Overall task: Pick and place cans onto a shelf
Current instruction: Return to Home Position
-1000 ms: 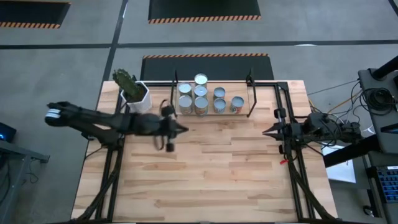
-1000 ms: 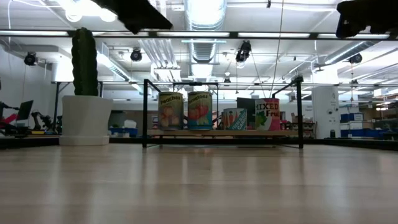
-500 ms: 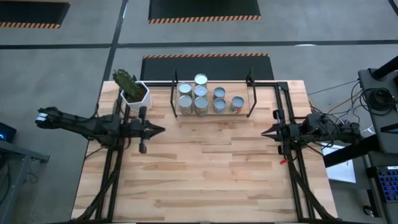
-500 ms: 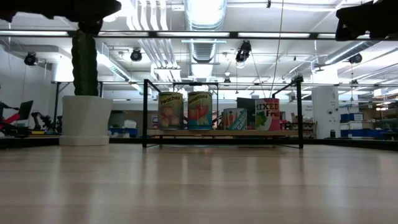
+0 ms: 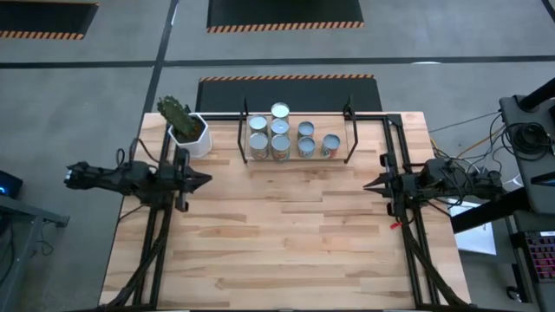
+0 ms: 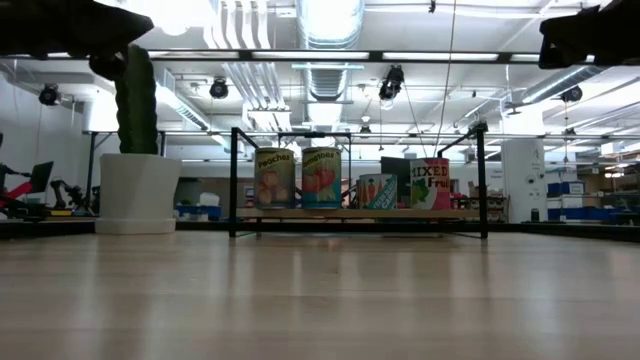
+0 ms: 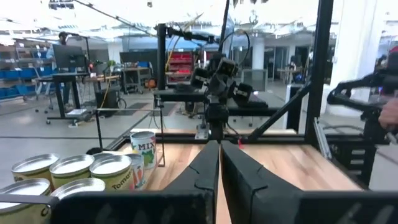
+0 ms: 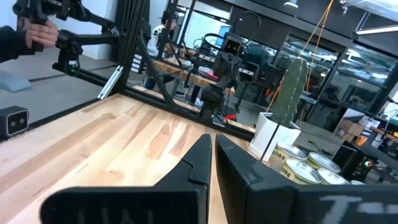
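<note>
Left gripper (image 5: 206,180): fingers pressed almost together, only a thin slit between them, holding nothing. It hangs above the left side of the table (image 5: 286,243), near the white cactus pot (image 5: 192,134). Right gripper (image 5: 367,184): closed the same way and empty, above the right side, pointing at the left one, well apart. The cans (image 5: 280,145) stand upright on the shelf (image 6: 300,213) at the far edge of the table, grouped in short rows just beside each other. Both grippers are apart from the shelf.
</note>
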Robot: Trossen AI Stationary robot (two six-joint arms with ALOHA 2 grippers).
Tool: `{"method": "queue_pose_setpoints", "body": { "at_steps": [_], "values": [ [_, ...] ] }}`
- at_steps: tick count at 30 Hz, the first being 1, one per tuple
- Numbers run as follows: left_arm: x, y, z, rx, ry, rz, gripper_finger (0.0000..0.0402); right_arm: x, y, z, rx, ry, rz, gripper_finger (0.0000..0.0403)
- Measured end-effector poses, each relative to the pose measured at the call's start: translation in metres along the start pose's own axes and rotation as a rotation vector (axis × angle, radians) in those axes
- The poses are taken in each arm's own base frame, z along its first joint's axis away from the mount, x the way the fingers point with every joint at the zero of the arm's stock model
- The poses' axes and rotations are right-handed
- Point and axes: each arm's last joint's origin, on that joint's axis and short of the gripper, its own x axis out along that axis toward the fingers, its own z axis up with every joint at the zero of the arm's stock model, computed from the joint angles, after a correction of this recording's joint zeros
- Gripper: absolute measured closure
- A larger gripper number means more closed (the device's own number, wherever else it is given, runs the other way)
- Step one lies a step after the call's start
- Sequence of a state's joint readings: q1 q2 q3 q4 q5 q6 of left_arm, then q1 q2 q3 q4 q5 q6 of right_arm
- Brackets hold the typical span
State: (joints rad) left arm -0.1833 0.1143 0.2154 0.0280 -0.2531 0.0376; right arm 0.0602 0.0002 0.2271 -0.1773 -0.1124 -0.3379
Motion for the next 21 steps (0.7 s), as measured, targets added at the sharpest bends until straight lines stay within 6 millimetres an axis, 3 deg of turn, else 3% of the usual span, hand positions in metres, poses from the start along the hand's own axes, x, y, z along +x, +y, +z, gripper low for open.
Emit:
{"method": "queue_pose_setpoints", "body": {
  "at_steps": [5,21],
  "values": [
    [-0.011,0.003,-0.005,-0.008,-0.018,0.000,0.0402,0.000,0.000,-0.001,-0.009,0.005,0.002,0.0390],
    [-0.003,-0.001,-0.051,-0.024,0.075,-0.002,0.0402,0.004,0.006,-0.021,-0.013,0.117,0.028,0.0390]
  ]
}}
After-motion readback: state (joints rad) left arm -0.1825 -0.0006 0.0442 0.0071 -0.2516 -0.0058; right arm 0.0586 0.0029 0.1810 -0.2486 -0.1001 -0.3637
